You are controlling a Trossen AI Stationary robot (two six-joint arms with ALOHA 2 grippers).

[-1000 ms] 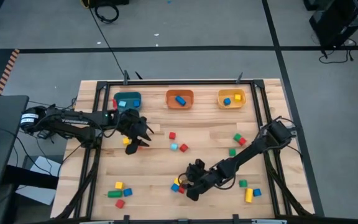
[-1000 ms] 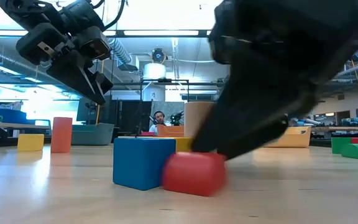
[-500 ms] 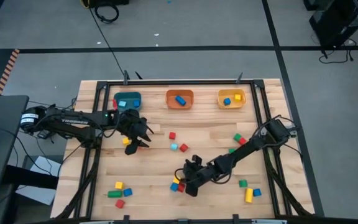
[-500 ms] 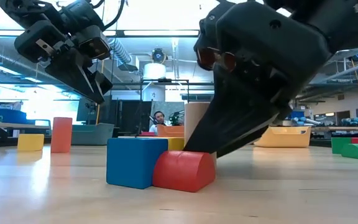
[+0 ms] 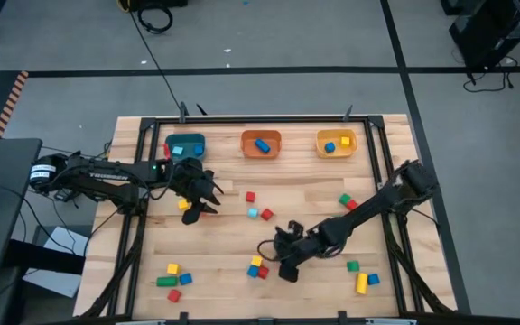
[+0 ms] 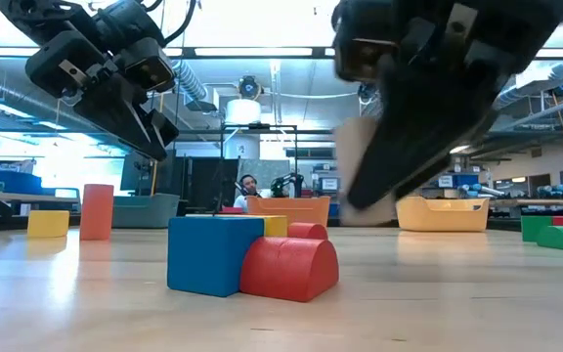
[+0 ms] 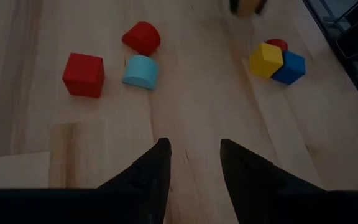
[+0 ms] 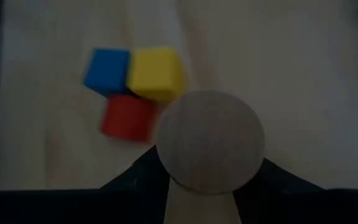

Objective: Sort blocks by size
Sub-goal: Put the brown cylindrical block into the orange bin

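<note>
My right gripper (image 5: 289, 268) is shut on a pale, unpainted wooden cylinder (image 8: 210, 140), which shows as a beige block (image 6: 365, 171) above the table in the low view. Just to its left a blue cube (image 6: 213, 254), a yellow cube (image 8: 156, 73) and a red half-round block (image 6: 291, 266) lie bunched together on the table. My left gripper (image 7: 194, 168) hovers open over bare wood at the table's left, near a red cube (image 7: 83, 74), a light blue block (image 7: 140, 71) and a red block (image 7: 142, 37). My right gripper pinches the cylinder by its curved side (image 8: 166, 155) between its two fingers, one on either side. The fingers (image 6: 404, 147) slant down from the table's right. The cylinder's round end faces the wrist camera, and it hangs clear of the table.
A teal bin (image 5: 185, 144), an orange bin (image 5: 261, 143) and a yellow bin (image 5: 336, 143) stand in a row at the far edge, with blocks inside. More blocks lie near the front left (image 5: 171, 275), the front right (image 5: 361, 277) and the right (image 5: 346, 203).
My right gripper has risen from beside the blue, yellow and red cluster and gone a little toward the table's right edge, with the pale cylinder lifted clear between its fingers. The blue cube and red half-round slid slightly along the table.
</note>
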